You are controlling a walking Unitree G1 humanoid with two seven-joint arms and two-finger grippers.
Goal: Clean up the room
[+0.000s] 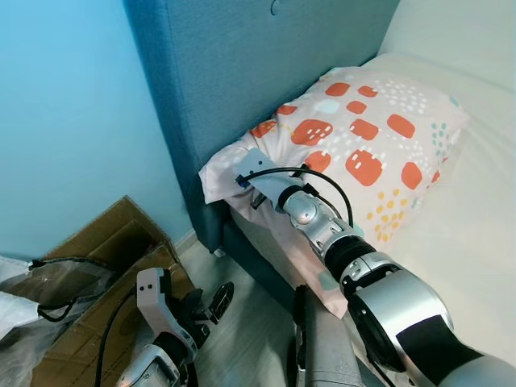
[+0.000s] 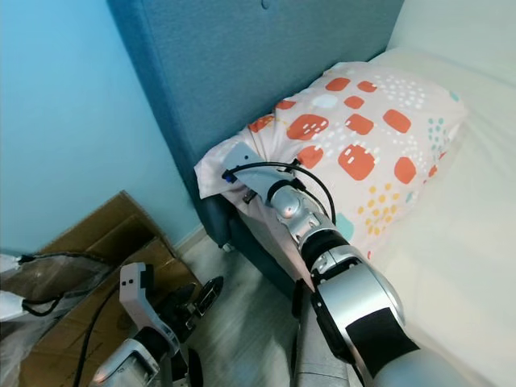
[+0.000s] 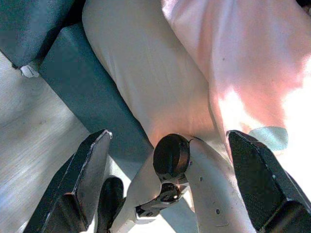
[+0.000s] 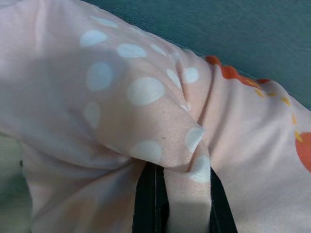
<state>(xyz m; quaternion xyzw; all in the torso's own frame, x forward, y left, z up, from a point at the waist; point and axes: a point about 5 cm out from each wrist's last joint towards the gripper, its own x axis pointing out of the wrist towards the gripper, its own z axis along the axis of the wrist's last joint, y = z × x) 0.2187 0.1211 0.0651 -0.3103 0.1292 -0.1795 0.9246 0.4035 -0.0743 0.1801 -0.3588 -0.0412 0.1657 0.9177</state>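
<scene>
The right silver arm (image 1: 403,306) fills the near corner of the head views and reaches up and forward to the corner of the bed. At its end the right gripper (image 4: 177,204) is closed on a fold of the pale pink pillow with orange blotches and white dots (image 1: 363,141); in the right wrist view the cloth is bunched and pinched between the two black fingers (image 4: 146,204). The pillow lies on the cream mattress (image 1: 476,234), at the head end, with its long side against the dark teal padded headboard (image 1: 234,72). Its near corner (the one being held) hangs a little over the edge of the mattress.

The left gripper (image 1: 211,305) is low, above the pale wooden floor (image 1: 242,339) just beside the bed frame. Its fingers stand wide apart and hold nothing, as the left wrist view shows clearly.

To the left, against the light blue wall (image 1: 72,121), stands an open brown cardboard (image 1: 105,258) box with a black cable (image 1: 60,286) and some clear plastic wrap (image 1: 16,322) on top of it.
</scene>
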